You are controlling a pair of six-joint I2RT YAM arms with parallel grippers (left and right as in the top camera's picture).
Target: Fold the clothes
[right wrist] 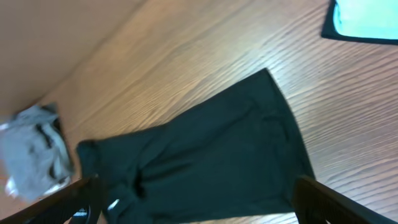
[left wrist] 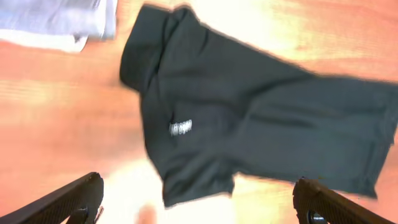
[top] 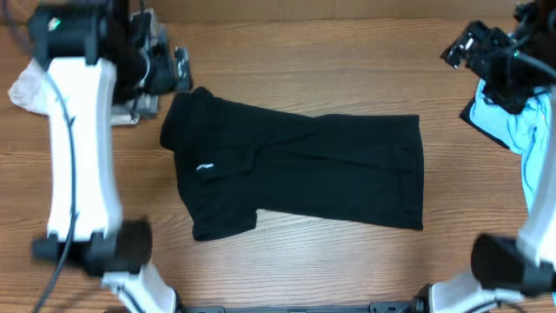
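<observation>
A black short-sleeved shirt (top: 295,165) with a small white logo (top: 204,166) lies flat mid-table, folded lengthwise, collar end to the left. My left gripper (top: 181,69) hovers above the table just beyond the shirt's collar end. It is open and holds nothing. In the left wrist view the shirt (left wrist: 249,112) lies well below the wide-apart fingers (left wrist: 68,202). My right gripper (top: 458,49) hangs high at the far right, off the shirt's hem end, also open and empty. The right wrist view shows the shirt (right wrist: 199,162) far beneath its fingers (right wrist: 329,199).
A light blue garment (top: 521,130) on a dark one lies at the right edge, under the right arm. A pale garment (top: 26,87) sits at the far left. Grey folded clothes (left wrist: 62,18) lie partly under the left gripper. Bare wood surrounds the shirt.
</observation>
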